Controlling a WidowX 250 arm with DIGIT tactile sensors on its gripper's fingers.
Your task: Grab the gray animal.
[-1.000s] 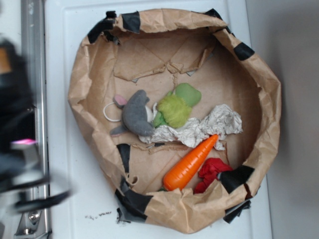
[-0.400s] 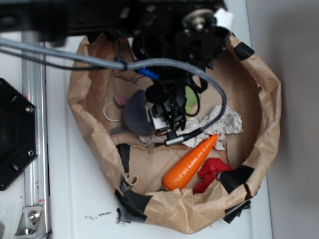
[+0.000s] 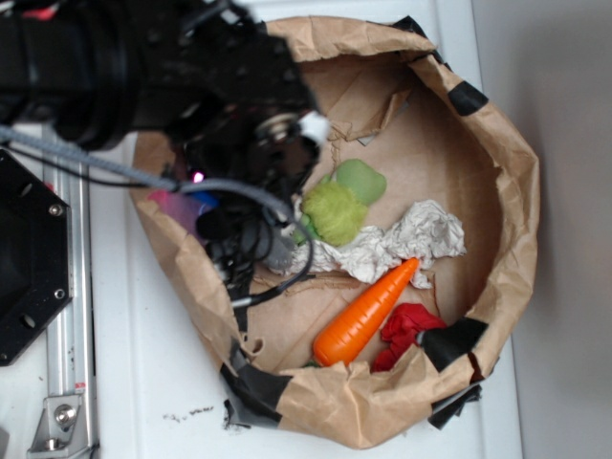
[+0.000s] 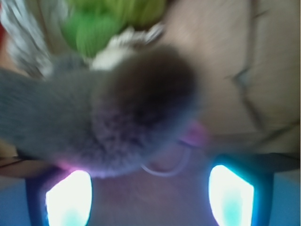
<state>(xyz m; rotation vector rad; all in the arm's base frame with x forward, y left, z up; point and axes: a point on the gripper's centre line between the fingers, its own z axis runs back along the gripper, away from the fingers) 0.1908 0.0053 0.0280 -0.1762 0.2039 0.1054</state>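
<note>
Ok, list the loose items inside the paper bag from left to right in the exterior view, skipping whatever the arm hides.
Lime-green plush → orange carrot → crumpled paper wad → red cloth. The gray animal is hidden under the arm here.

The arm (image 3: 172,86) hides the gray animal (image 4: 117,113) from the exterior view — up close, it is blurred and edge-cropped.

Arm (image 3: 143,67) swung left; hand (image 4: 149,186) now over gray animal (image 4: 108,122).
</note>
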